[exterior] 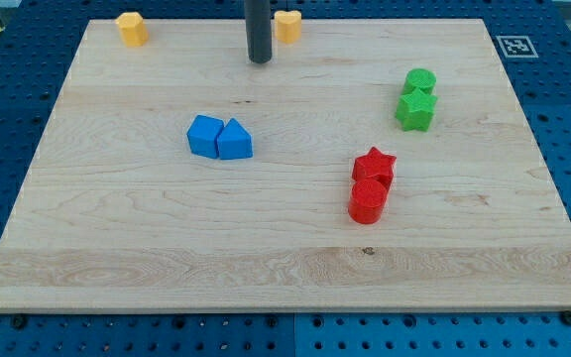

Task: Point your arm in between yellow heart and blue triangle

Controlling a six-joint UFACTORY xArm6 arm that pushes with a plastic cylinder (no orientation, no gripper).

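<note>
A yellow block [132,28] is sitting top-left on the counter [87,248]; the blue triangle [234,141] is touching a blue block [205,135]. My tip [259,59], a bare rod gripping nothing, is standing beside another yellow block [287,25]. The one beside my tip is the heart.

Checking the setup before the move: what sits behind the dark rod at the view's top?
A yellow block sits just right of the rod, at the board's top edge. The rod leaves the block's left edge uncovered, so its heart shape is clear. My tip touches no block.
</note>
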